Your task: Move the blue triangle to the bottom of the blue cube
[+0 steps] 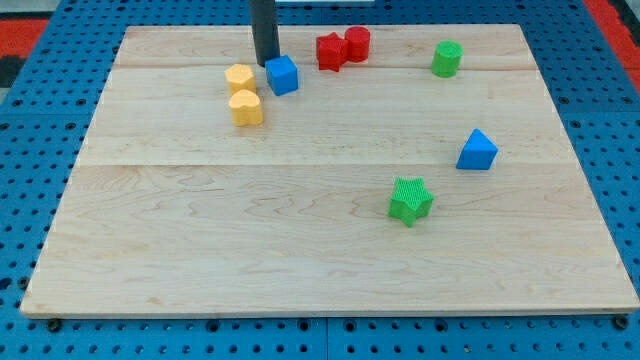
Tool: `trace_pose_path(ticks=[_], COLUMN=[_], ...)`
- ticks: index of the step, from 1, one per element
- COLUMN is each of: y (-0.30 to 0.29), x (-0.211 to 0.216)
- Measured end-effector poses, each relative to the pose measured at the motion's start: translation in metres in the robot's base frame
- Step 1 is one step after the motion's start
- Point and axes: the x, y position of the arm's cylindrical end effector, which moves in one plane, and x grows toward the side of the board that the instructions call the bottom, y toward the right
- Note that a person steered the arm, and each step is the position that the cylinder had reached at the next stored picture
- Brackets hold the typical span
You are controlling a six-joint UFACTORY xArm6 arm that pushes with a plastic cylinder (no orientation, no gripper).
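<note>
The blue triangle [478,151] lies on the wooden board at the view's right, a little above the middle height. The blue cube [283,75] sits near the view's top, left of centre. My tip [266,64] stands just at the cube's upper left edge, touching or nearly touching it. The rod rises straight out of the view's top. The triangle is far to the right of and below the cube and the tip.
Two yellow blocks [239,79] [245,107] sit just left of the blue cube. Two red blocks [331,51] [357,43] touch each other at the top centre. A green cylinder [447,59] is at top right. A green star [410,200] lies below-left of the triangle.
</note>
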Motion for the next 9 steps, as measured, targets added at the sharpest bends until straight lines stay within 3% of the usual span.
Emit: trace_pose_path(ticks=[2, 3, 4, 6, 7, 8, 9], y=[0.087, 0.075, 0.069, 0.281, 0.284, 0.245, 0.171], x=[0.041, 0.086, 0.097, 0.092, 0.146, 0.16, 0.155])
